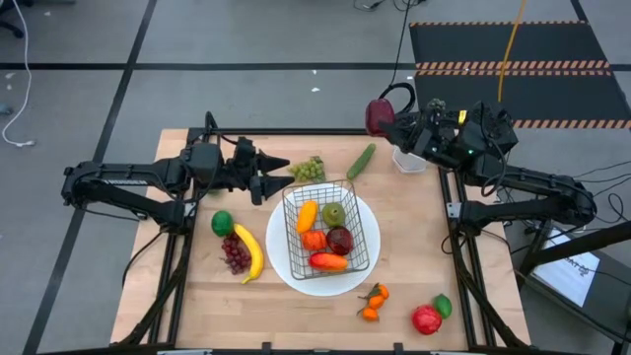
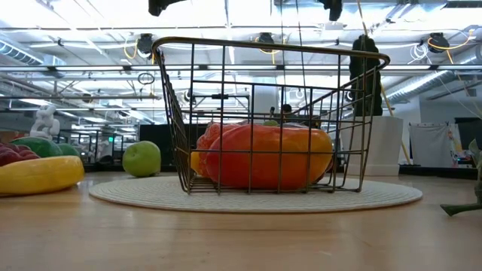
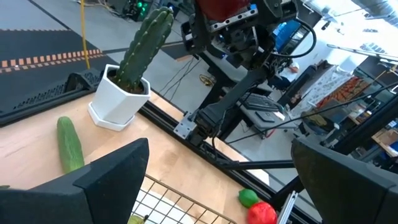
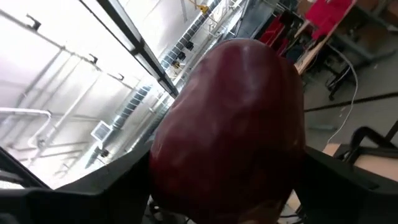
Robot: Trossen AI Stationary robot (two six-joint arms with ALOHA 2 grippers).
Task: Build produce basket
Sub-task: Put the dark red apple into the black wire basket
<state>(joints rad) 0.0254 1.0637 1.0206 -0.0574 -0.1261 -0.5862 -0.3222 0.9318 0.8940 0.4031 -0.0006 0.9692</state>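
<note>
1. Between the two arms, the basket [image 1: 329,229] is sitting on the round white plate [image 1: 367,271] at the middle of the desk [image 1: 296,316], just in front of the left gripper [image 1: 281,179] and well away from the right gripper [image 1: 380,117]
2. Inside the basket, an orange pepper [image 1: 307,215], a pear [image 1: 333,213], a dark red apple [image 1: 340,240] and a long red-orange pepper [image 1: 327,261] are lying together; in the low view the red-orange pepper [image 2: 263,156] is filling the basket's floor
3. At the far left of the desk, the left gripper is hovering with its fingers spread wide and nothing between them, pointing toward the green grapes
4. Just beyond the left gripper's tips, the green grapes [image 1: 309,170] are lying on the desk, and the cucumber [image 1: 361,161] is lying a little farther along
5. Beside the left arm, a lime [image 1: 222,223], the purple grapes [image 1: 235,253] and the banana [image 1: 249,250] are resting near the plate's rim
6. At the far right corner, the right gripper is holding a dark red apple [image 4: 230,124] between its fingers, raised above the desk edge; the same apple [image 1: 378,116] is showing in the high view
7. Close beside the right gripper, the potted cactus [image 3: 134,68] is standing upright at the desk's edge
8. Well away from both grippers, the tangerines [image 1: 374,302], a tomato [image 1: 426,319] and another lime [image 1: 444,305] are lying at the near right of the desk
</note>
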